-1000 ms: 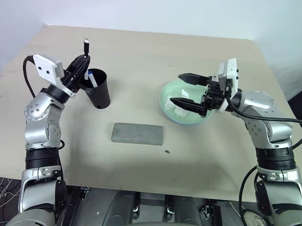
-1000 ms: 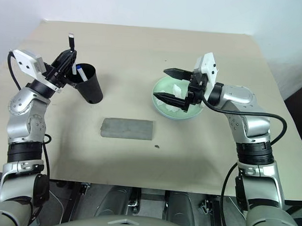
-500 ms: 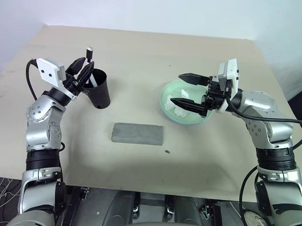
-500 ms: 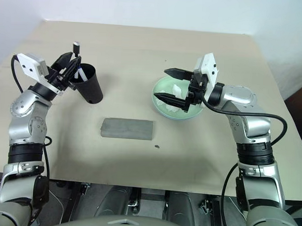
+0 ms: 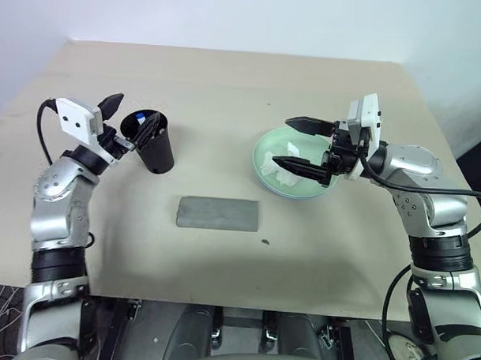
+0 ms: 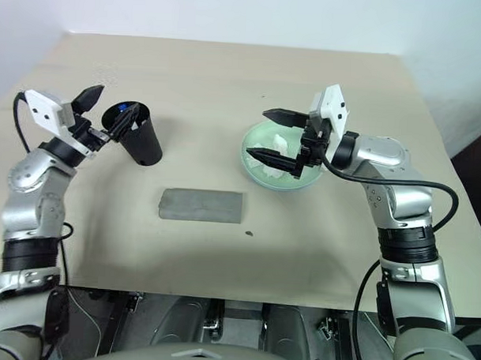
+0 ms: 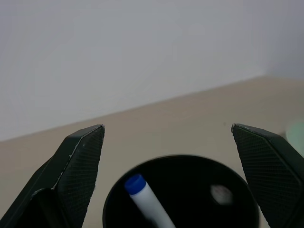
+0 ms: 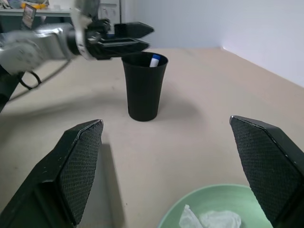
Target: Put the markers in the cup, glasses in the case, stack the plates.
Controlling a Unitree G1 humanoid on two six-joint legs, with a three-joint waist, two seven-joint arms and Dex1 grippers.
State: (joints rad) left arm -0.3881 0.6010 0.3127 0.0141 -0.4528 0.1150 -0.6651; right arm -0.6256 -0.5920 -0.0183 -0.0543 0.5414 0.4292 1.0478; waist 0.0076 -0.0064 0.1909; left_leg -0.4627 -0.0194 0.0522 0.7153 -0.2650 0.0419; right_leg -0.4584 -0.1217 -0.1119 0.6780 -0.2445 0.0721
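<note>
With both markers [image 7: 142, 192] standing in the cup [image 5: 158, 149] and the left gripper [image 5: 124, 122] wide and empty beside its rim, the marker step looks done; next, the wide, empty right gripper [image 5: 300, 142] over the green plate [image 5: 265, 161] likely needs its tissue [image 5: 286, 172] cleared.

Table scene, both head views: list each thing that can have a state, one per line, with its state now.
cup: upright, blue-capped marker inside
case: shut, flat on the table
mint green plate: on the table, crumpled tissue in it
left tool: open, empty, at the cup's rim
right tool: open, empty, above the plate
</note>
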